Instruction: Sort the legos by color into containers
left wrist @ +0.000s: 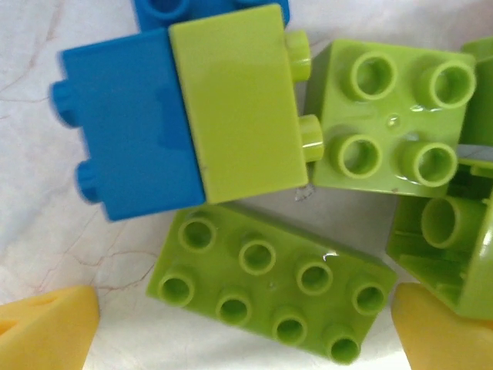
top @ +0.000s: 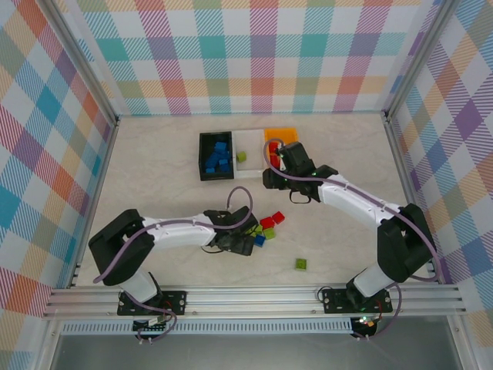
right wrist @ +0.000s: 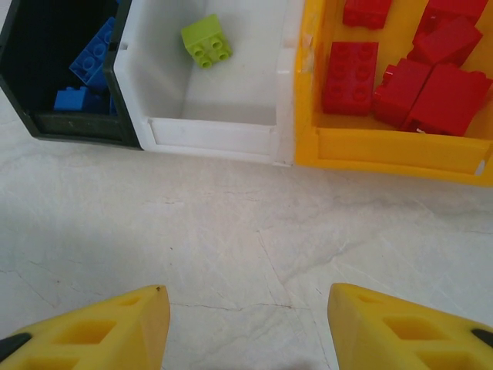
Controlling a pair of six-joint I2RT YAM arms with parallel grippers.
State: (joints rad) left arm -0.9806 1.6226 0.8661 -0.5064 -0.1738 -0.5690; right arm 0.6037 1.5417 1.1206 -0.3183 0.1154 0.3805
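Although sorting is well under way, the job looks to me a good deal short of finished. At upper left of the right wrist view, the black open-top plastic bin (right wrist: 77,127) contains several blue plastic bricks (right wrist: 92,58). The white plastic bin (right wrist: 212,131) beside it holds a single lime green four-stud brick (right wrist: 206,40), and the orange plastic bin (right wrist: 393,150) at upper right holds a heap of red plastic bricks (right wrist: 354,65). The rest lies loose on the pale marbled table (top: 154,169), in the lower middle of the top view: a pair of red loose bricks (top: 267,222) and, apart at lower right, a lone lime brick (top: 300,264). The left wrist view shows a tight cluster. A blue loose brick (left wrist: 127,123) is pressed against a lime brick on its side (left wrist: 235,112), a square lime brick (left wrist: 389,116) sits at upper right, and a long lime eight-stud brick (left wrist: 273,289) lies at lower centre. A tilted lime piece (left wrist: 447,247) is at the right edge and another blue brick (left wrist: 208,11) is cut off at the top. The left gripper (left wrist: 246,335) hovers over this cluster with its jaws spread wide, yellow fingertips (left wrist: 46,327) in the lower corners on either side of the long brick, gripping nothing. The right gripper (right wrist: 246,327) hangs in front of the bins with its jaws partly apart and bare table between them, empty. Green seems furthest behind.
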